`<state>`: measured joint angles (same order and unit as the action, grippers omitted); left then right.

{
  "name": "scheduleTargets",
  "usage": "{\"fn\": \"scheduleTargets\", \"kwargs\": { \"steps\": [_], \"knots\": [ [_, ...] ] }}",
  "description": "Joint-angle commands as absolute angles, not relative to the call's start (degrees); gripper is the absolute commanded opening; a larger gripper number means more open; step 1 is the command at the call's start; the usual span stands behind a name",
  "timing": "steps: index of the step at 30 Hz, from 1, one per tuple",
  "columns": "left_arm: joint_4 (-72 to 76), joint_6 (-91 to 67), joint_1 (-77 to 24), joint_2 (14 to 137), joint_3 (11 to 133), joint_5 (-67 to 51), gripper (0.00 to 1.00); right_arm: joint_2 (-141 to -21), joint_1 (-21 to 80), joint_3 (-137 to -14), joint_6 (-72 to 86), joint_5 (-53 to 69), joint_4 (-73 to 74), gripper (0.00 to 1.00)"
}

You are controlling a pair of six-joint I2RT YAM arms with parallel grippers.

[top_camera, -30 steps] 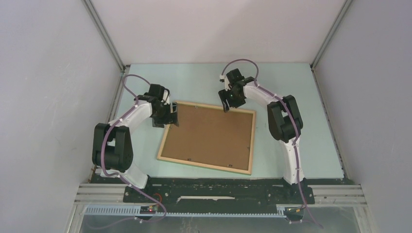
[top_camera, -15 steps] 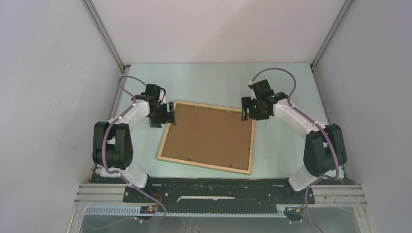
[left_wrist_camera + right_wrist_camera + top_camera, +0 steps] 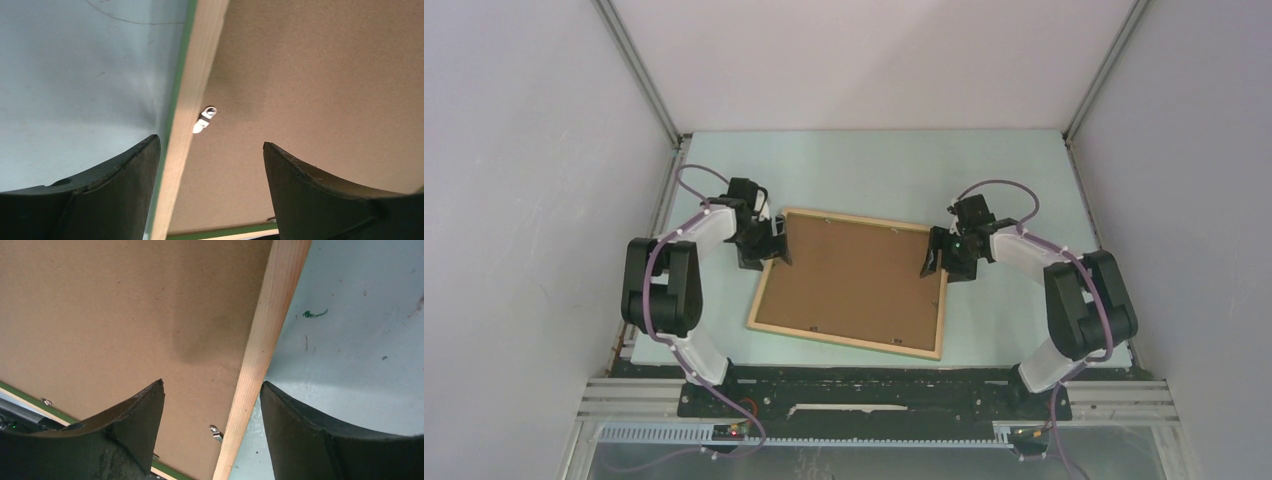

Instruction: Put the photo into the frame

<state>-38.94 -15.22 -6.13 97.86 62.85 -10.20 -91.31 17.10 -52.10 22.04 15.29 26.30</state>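
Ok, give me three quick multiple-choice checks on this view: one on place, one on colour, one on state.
1. The right gripper is above:
A. the table's far edge
B. the right rail of the frame
C. the near rail of the frame
2. The board filling the frame is:
A. green
B. blue
C. brown
3. The left gripper is:
A. open
B. shut on a rail
C. out of view

B: the right wrist view shows the pale rail running between its fingers.
C: it is plain brown in every view.
A: its fingers stand wide apart across the left rail.
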Motion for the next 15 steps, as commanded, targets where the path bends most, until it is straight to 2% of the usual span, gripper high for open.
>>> {"fn": "scheduleTargets", "kwargs": {
  "steps": [1,4,9,12,15],
  "knots": [
    [-35.49,-18.02,-5.68,98.24,59.00,-19.67,0.80,-94.62,17.72,-54.02,25.17,20.61,19.98,0.76],
    [-31.02,-21.45,-5.89,96.68,55.10,-28.09,0.79,-97.10,17.48,-57.39,24.37,19.29,20.47,0.76],
    [-25.14,-27.57,-10.19,89.63,48.59,-31.74,0.77,-102.38,14.37,-66.24,21.05,15.33,24.28,0.76],
    [-25.65,-28.80,-13.13,86.75,47.84,-29.52,0.78,-105.24,11.23,-72.70,19.58,15.32,26.01,0.76],
    [-29.19,-26.74,-13.38,84.55,48.28,-18.51,0.77,-107.12,9.82,-77.83,18.16,12.23,31.05,0.76]
  ]
}}
